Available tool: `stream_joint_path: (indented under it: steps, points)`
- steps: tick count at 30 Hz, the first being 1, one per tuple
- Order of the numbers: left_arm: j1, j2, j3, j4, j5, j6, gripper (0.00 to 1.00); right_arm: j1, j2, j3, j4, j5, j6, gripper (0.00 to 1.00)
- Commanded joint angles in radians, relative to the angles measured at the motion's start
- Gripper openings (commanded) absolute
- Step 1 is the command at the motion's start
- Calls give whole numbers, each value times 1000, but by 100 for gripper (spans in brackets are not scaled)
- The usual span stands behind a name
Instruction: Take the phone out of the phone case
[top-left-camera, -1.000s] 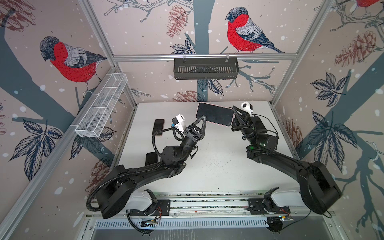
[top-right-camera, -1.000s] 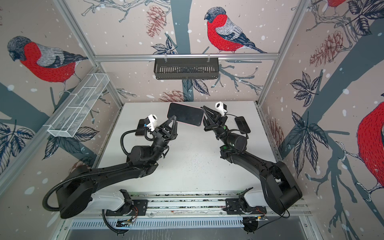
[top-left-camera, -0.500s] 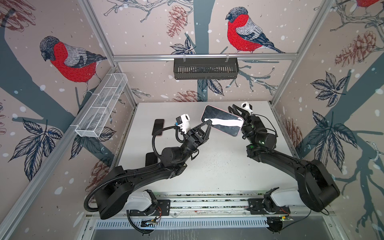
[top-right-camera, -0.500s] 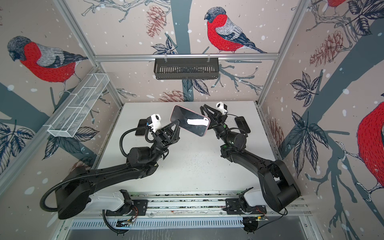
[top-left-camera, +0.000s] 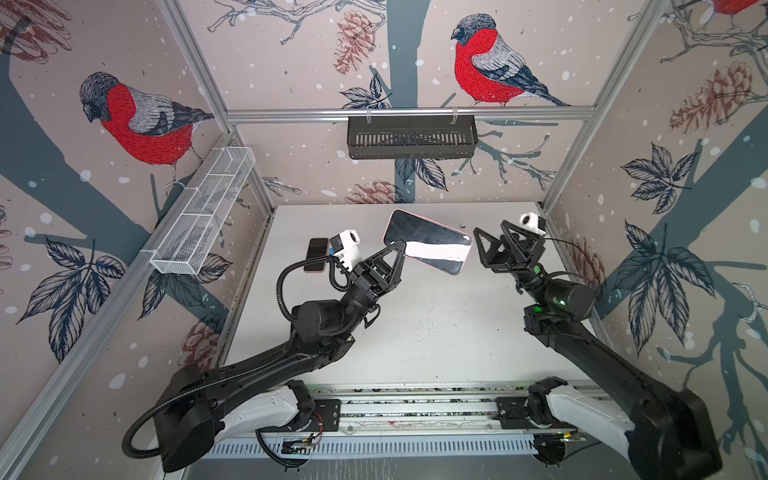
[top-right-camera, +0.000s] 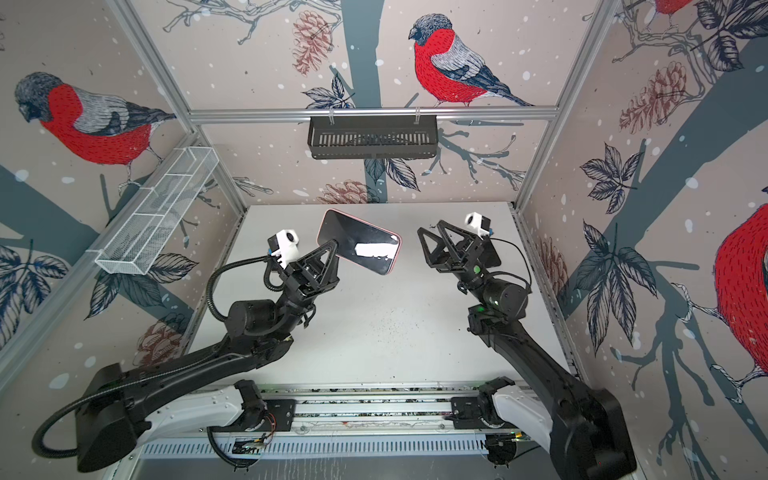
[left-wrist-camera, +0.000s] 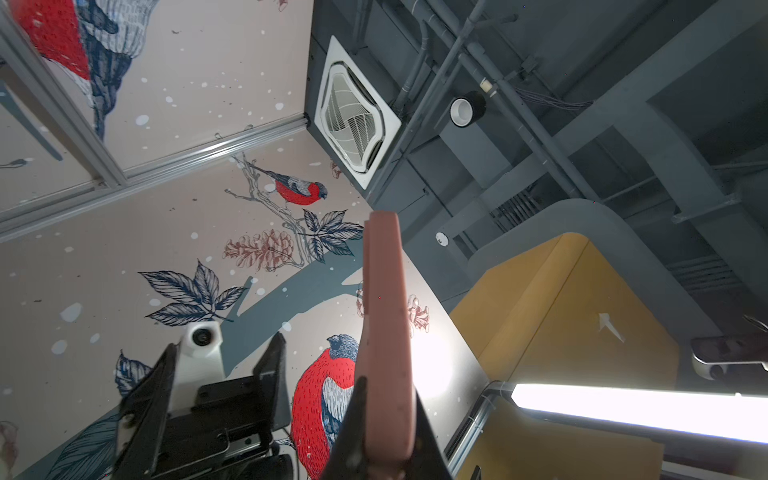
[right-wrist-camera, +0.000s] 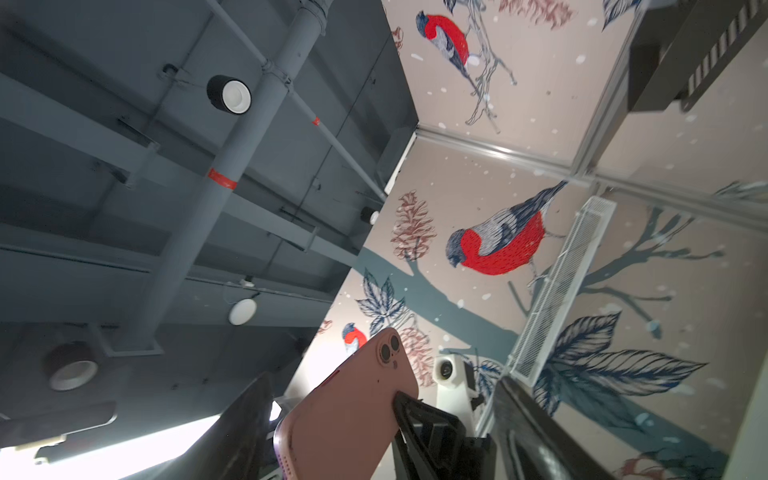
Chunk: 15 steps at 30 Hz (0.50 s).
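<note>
**Phone (top-left-camera: 428, 241) held up by left gripper (top-left-camera: 399, 253); right gripper (top-left-camera: 490, 232) spread**

In both top views the pink-rimmed phone (top-right-camera: 359, 247) is held screen-up and tilted above the far middle of the table (top-left-camera: 415, 332), clear of its surface. The left gripper (top-right-camera: 330, 251) pinches the phone's left end. The right gripper (top-right-camera: 430, 232) stands wide just to the phone's right, not touching it. A dark handset (top-left-camera: 316, 254) lies flat at the table's far left.

The left wrist view shows the pink case (left-wrist-camera: 384, 311) edge-on, clamped between that gripper's two fingers (left-wrist-camera: 353, 419). The right gripper (left-wrist-camera: 220, 353) shows beyond it, jaws apart.

The right wrist view shows the case's (right-wrist-camera: 353, 415) pink back with two lenses and a left finger (right-wrist-camera: 419, 419) pressed against it. The right fingers (right-wrist-camera: 249, 419) stand wide on either side. A violet strip at one corner may be the phone's own edge, but it is blurred.
</note>
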Motion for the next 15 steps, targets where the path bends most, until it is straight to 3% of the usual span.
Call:
stream_joint_path:
  steps: [1, 7, 15]
  points:
    - [0, -73, -4, -291, -87, 5, 0, -14, -126, 15, -495, -28, -362, 96]
    - [21, -165, -26, -509, -103, -41, 0, -26, -264, -45, -637, -129, -436, 98]
    - [41, -224, -81, -605, -81, -89, 0, 27, -440, -272, -453, -154, -267, 99]
